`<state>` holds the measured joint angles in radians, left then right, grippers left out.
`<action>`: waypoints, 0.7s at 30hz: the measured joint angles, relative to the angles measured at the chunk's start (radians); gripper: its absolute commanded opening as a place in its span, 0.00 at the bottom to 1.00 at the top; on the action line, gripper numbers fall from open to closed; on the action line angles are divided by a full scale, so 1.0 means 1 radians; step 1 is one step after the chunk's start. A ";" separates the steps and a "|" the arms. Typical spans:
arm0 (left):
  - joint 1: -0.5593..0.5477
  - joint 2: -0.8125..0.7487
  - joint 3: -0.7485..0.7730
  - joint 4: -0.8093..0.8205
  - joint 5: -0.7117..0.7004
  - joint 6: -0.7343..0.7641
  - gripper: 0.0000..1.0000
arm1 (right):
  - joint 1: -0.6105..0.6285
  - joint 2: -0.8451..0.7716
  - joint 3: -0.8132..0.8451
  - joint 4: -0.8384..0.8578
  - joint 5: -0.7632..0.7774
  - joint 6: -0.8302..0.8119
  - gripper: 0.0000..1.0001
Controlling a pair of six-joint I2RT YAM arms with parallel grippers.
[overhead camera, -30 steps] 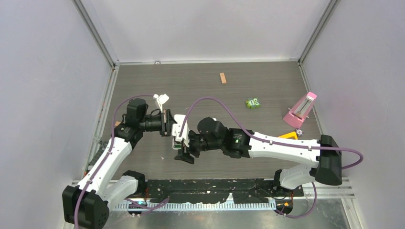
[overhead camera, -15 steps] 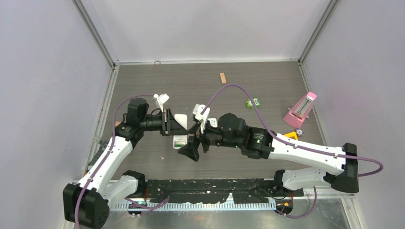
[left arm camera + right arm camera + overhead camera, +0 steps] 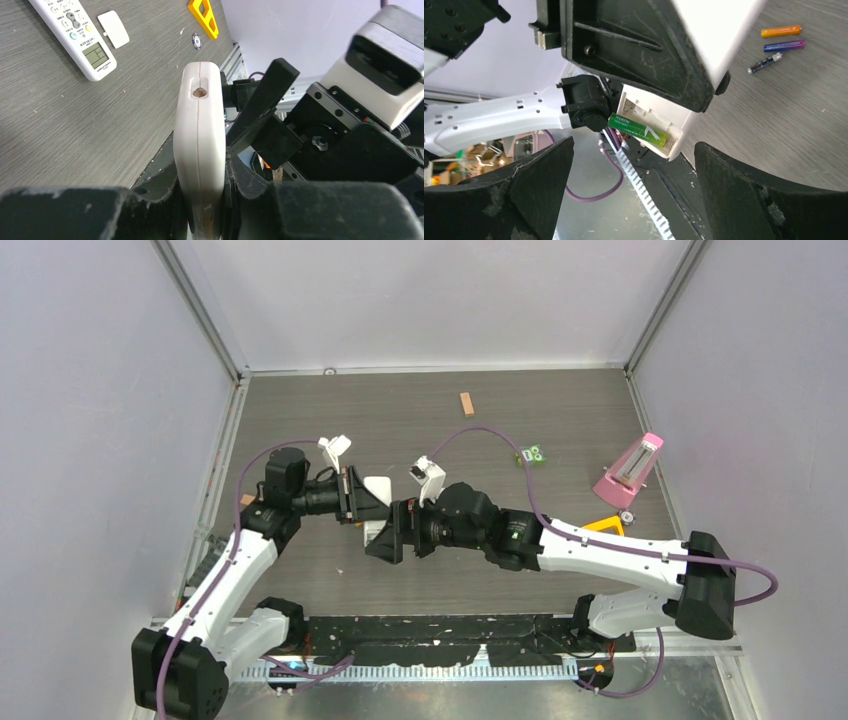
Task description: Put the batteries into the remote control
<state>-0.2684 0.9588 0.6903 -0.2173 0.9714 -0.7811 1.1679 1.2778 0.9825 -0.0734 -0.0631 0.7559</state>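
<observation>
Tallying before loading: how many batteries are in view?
4. A green battery sits in the held remote's open compartment; an orange battery, a blue-purple battery and a dark battery lie on the table. Others may be hidden.

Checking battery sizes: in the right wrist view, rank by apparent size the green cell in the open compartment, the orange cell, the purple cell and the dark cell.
1. green cell, but nearness inflates it.
2. orange cell and purple cell: alike.
3. dark cell: smallest.
</observation>
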 measured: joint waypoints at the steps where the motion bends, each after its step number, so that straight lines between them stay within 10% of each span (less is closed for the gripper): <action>1: 0.000 -0.001 -0.003 0.000 0.000 -0.003 0.00 | -0.003 0.004 -0.008 0.011 -0.003 0.020 0.95; 21: 0.000 -0.005 -0.009 0.034 0.001 -0.028 0.00 | -0.068 0.051 -0.091 0.237 -0.092 0.216 0.80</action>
<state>-0.2684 0.9535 0.6815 -0.1833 0.9722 -0.8089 1.1000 1.3289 0.8917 0.1631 -0.1547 0.9718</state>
